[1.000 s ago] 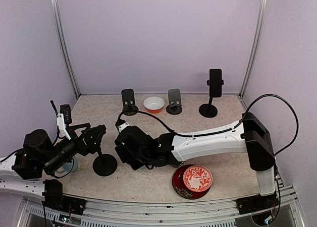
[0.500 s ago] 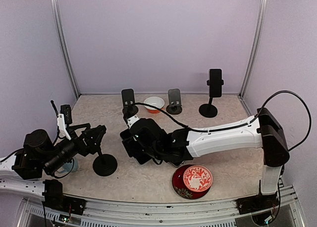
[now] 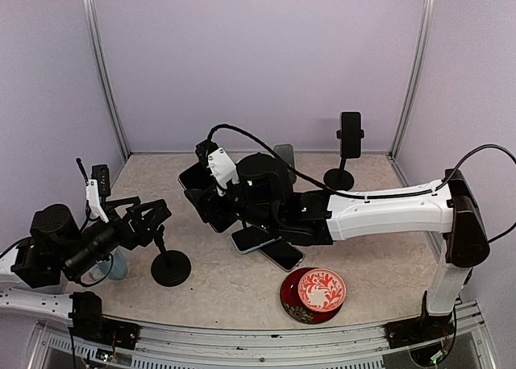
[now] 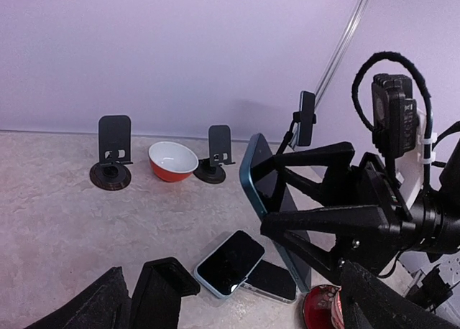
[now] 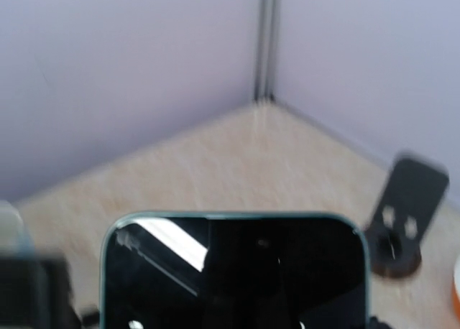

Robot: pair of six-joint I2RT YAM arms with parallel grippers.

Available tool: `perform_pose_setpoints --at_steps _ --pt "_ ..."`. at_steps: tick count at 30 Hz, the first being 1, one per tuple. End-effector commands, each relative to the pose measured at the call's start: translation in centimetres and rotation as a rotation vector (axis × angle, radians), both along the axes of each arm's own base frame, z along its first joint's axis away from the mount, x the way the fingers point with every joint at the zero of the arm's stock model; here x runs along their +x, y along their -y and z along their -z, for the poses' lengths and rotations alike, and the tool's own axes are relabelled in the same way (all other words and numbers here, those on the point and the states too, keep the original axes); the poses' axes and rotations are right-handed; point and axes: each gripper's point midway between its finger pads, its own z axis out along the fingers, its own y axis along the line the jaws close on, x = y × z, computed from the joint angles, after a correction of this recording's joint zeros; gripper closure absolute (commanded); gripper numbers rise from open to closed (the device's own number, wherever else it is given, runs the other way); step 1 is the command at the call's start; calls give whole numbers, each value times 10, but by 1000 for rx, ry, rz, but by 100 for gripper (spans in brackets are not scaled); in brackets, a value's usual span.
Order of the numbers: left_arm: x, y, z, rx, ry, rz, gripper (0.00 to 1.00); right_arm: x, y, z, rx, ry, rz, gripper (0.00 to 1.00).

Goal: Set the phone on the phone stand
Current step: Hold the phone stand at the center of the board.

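Observation:
My right gripper is shut on a teal-edged phone, holding it upright above the back-left of the table. In the right wrist view the phone's dark screen fills the lower part and hides the fingers. A black phone stand with a round base stands at the front left. Its head shows low between the spread fingers of my open left gripper, close to the left finger. Two more phones lie flat under the right arm.
At the back stand two short black stands with an orange bowl between them, and a tall stand holding a phone. A red patterned dish sits at the front. A pale blue cup is by the left arm.
The right arm has risen almost straight up with the phone, uncovering the two phones on the table. The left arm has shifted slightly left.

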Motion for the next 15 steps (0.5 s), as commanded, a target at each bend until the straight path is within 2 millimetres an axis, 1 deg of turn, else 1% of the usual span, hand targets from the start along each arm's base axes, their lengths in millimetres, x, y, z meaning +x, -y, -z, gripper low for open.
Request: perform_pose_setpoints --at_steps 1,3,6,11,13,15 --pt "-3 -20 -26 -63 25 -23 1 -7 -9 -83 182 133 -50 43" --pt "-5 -21 -29 -79 24 -15 1 -4 -5 -87 185 141 -28 43" --pt "-6 -24 -30 -91 -6 -17 1 -1 2 -84 169 135 4 43" --pt "-1 -49 -19 -88 -90 -134 1 0 18 -75 147 116 43 43" --pt "0 -53 -13 -77 -109 -159 1 -1 24 -76 159 113 52 43" --pt "1 -52 -6 -64 -132 -165 1 -2 28 -78 170 115 48 43"
